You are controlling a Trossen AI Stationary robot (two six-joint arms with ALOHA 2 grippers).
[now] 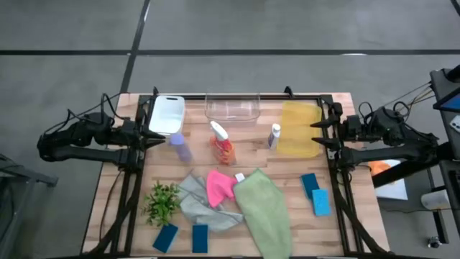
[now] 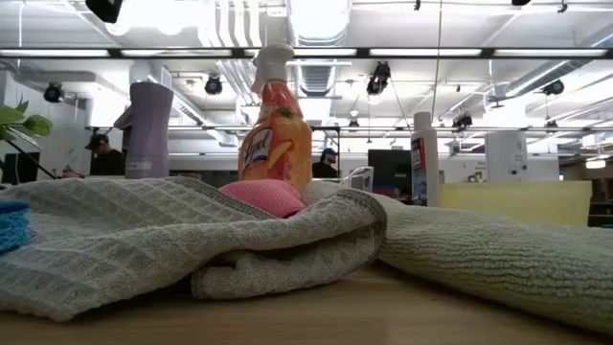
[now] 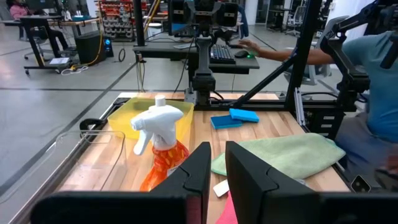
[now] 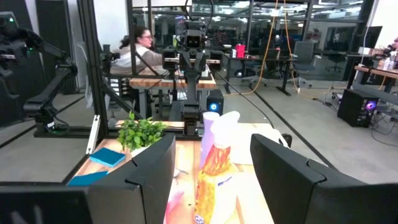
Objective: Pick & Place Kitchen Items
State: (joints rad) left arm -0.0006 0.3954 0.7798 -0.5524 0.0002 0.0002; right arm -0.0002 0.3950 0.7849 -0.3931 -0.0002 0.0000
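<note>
1. Table (image 1: 345, 237): you see its wooden top filling the lower centre of the high view, with an arm at each side edge.
2. Green cloth (image 1: 264, 208): it lies spread at lower centre-right, its upper corner touching the pink cloth.
3. Grey cloth (image 1: 205, 207): it sits crumpled at lower centre, partly under the pink cloth (image 1: 218, 187).
4. Yellow tray (image 1: 300, 128), clear tray (image 1: 232, 106) and white tray (image 1: 167, 115): these line the top edge of the table, from right to left.
5. Left gripper (image 1: 159, 137): you find it at the table's left edge, just below the white tray; the left wrist view shows its fingers (image 3: 200, 168) nearly together, with only a narrow gap and nothing between them.
6. Right gripper (image 1: 314, 134): it hangs at the right edge over the yellow tray; the right wrist view shows its fingers (image 4: 152, 165) well apart, holding nothing.
7. Plant (image 1: 162, 202): a small leafy sprig at lower left.
8. Orange spray bottle (image 1: 222, 144): it stands upright at centre, below the clear tray.
9. Purple bottle (image 1: 180, 146): it stands left of the spray bottle.
10. White bottle (image 1: 274, 135): it stands beside the yellow tray's left edge.
11. Blue sponges: two (image 1: 315, 194) lie touching at right, two (image 1: 182, 237) near the bottom edge at left.
</note>
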